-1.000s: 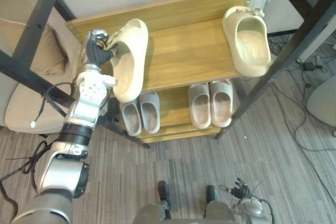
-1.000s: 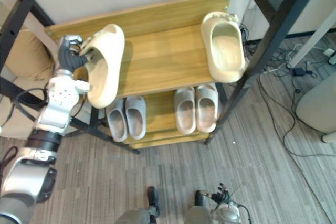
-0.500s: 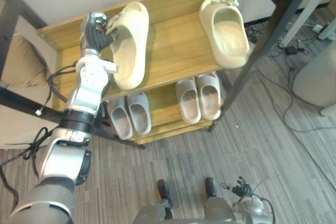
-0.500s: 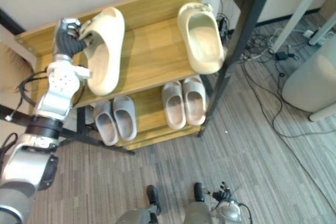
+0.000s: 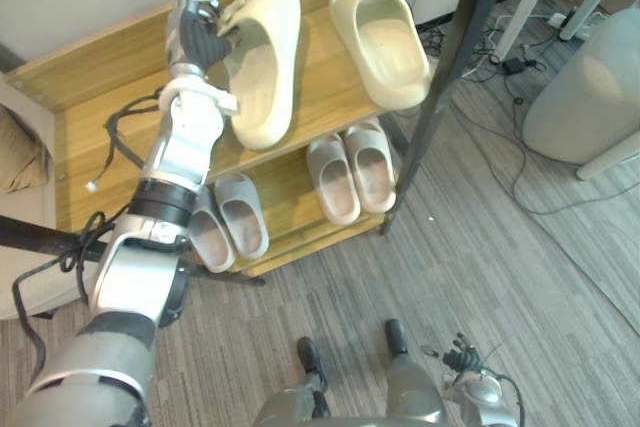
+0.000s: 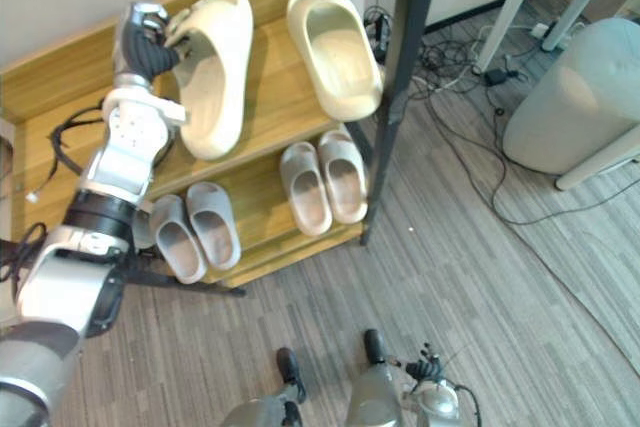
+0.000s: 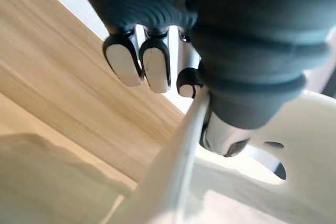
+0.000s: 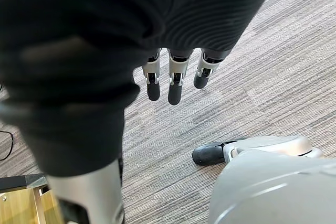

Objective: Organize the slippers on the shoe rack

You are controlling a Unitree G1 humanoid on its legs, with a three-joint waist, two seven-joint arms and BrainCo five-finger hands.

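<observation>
The cream slipper lies with its long axis running far to near around the middle of the top shelf of the shoe rack. Its far end is close to the back board and its near end reaches the shelf's front edge. Its hollow side faces up, tilted to the left, and a shadow falls on the wood to its right. I cannot tell which end is the toe, or whether it rests fully on the shelf or is partly lifted.

The left robot hand pinches this slipper at the left rim of its far end. In the left wrist view the fingers curl down on one side of the thin cream edge and the thumb sits on the other side, next to small vent holes in the slipper. The left arm stretches from the near left straight out over the left part of the rack, with the dark ribbed wrist at the far end, just left of the slipper.

A second cream slipper sits just to the right on the same shelf, also lying far to near, with its hollow side up. The two are near each other but apart.

On the lower shelf stand two grey pairs, a left pair and a right pair, with their open heel ends toward the near side.

The right robot hand hangs low over the carpeted floor, its fingers loose and straight, holding nothing.
</observation>
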